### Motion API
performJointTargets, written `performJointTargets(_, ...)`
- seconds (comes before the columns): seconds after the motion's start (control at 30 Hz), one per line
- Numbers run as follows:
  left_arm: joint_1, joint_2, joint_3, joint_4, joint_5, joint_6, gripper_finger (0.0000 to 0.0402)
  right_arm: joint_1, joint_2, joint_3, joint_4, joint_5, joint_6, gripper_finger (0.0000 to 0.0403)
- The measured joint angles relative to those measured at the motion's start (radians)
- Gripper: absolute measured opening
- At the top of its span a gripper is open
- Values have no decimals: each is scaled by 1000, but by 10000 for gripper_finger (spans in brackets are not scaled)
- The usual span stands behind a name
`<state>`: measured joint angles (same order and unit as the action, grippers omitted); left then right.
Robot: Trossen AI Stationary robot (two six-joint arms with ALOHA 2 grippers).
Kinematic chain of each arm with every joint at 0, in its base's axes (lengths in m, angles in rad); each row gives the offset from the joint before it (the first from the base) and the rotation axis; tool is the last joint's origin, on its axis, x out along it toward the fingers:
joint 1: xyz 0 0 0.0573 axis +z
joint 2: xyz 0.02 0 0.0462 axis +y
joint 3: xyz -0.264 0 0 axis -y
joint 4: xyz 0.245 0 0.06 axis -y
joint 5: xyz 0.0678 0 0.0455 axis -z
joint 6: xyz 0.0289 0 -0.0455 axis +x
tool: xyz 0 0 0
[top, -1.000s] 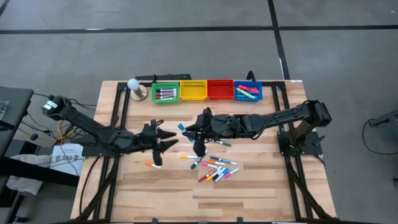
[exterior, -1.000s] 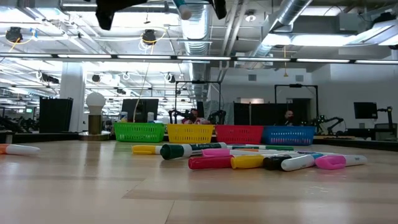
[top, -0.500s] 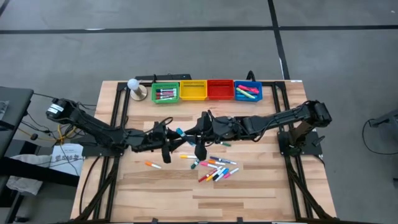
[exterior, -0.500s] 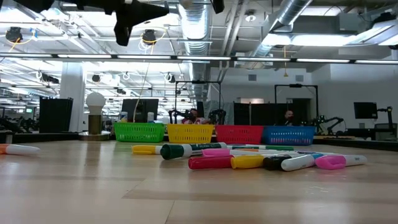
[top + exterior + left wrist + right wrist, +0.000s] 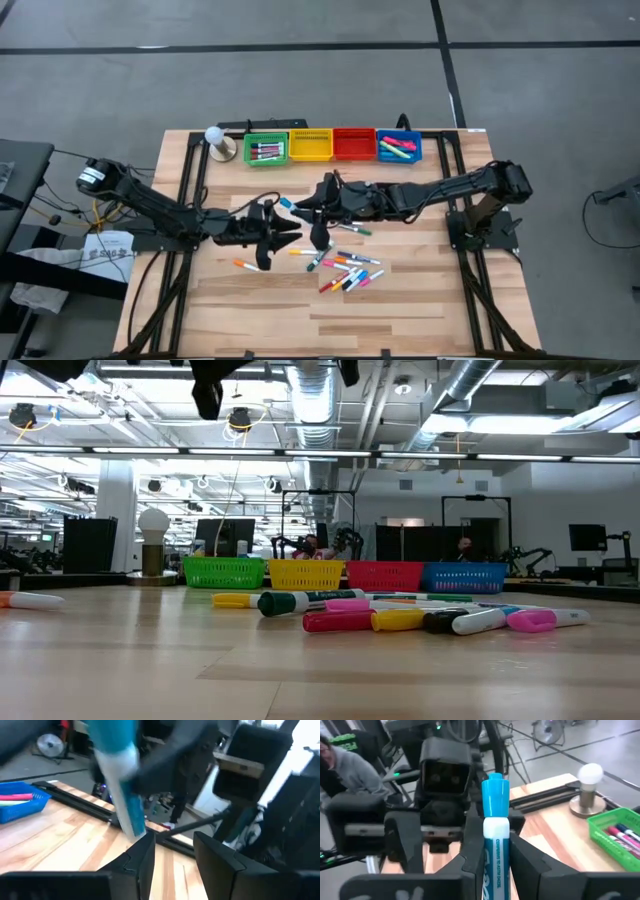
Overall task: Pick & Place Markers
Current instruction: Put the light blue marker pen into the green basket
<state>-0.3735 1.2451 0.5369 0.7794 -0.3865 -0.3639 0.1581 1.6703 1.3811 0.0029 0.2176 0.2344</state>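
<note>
The sorting was only partly done. Of the 4 small plastic mesh bins along the far edge of the wooden-plank desk [image 5: 200, 320], the green bin [image 5: 266, 150] held about 3 dark markers and the blue bin [image 5: 399, 148] about 3 pink and green ones; the yellow bin [image 5: 311, 145] and red bin [image 5: 354, 144] looked empty. Roughly a dozen short capped markers [image 5: 345, 272] lay loose in a heap at mid-desk (an exact count was not possible), and 1 orange-and-white marker [image 5: 245, 265] lay apart near the left arm.

The right gripper [image 5: 492, 852] held 1 blue-capped white marker [image 5: 495, 845] roughly level above mid-desk, its fingers clamped narrowly on the barrel. The left gripper [image 5: 172, 851] faced it just beside, fingers parted and holding nothing, apparently for a handover.
</note>
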Motion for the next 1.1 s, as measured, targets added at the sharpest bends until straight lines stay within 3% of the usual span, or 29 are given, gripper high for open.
performJointTargets(0.13, 1, 1, 0, 4, 49, 43, 125, 2, -1, 0, 7, -2, 0, 65)
performJointTargets(0.73, 94, 1, 0, 43, 52, 200, 112, 13, 7, 0, 91, -4, 0, 65)
performJointTargets(1.1, 113, 1, 0, 82, 78, 203, 103, 10, 39, 0, 127, -16, 2, 65)
